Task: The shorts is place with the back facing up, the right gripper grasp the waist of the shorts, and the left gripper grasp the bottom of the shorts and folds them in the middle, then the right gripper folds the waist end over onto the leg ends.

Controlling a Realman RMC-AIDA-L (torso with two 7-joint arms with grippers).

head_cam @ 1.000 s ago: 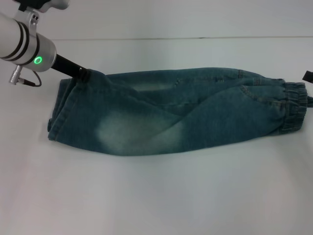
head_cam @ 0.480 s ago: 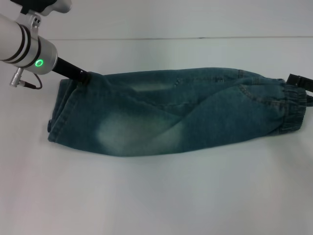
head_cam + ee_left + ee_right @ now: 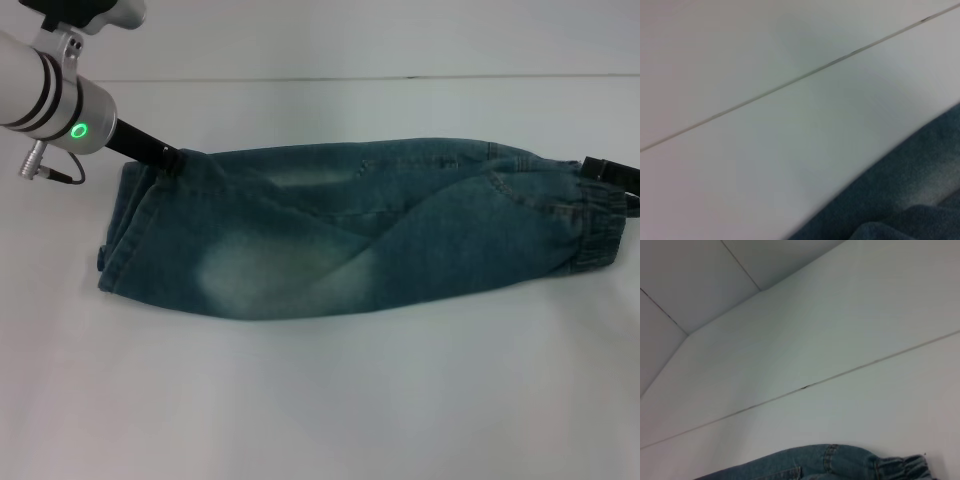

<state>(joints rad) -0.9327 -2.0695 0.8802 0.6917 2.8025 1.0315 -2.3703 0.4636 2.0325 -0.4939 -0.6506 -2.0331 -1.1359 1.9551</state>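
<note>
My left gripper (image 3: 168, 155) sits at about ten o'clock on the worktop (image 3: 320, 400), its black tip buried in the far corner of the leg ends (image 3: 125, 225). The silver-white arm behind it, with black bands and a lit green ring, runs up and out toward the far left. The fingers there are clamped on the denim; my left wrist camera shows only bare worktop and an edge of blue fabric.

The shorts (image 3: 350, 235) lie already folded lengthwise into one long band across the middle of the worktop, running from nine o'clock to three o'clock. The hems are stacked at the nine o'clock end, and pale faded patches show near the centre and along the far edge. A diagonal crease crosses the upper layer toward the waist.

The waist (image 3: 600, 225), ruched and darker, forms the three o'clock end. My right gripper (image 3: 612, 171) shows only as a black piece at the frame edge, touching the far side of that band; I cannot tell how its fingers stand. My right wrist camera sees the gathered band (image 3: 900, 466) low down, with white worktop and wall panels beyond.
</note>
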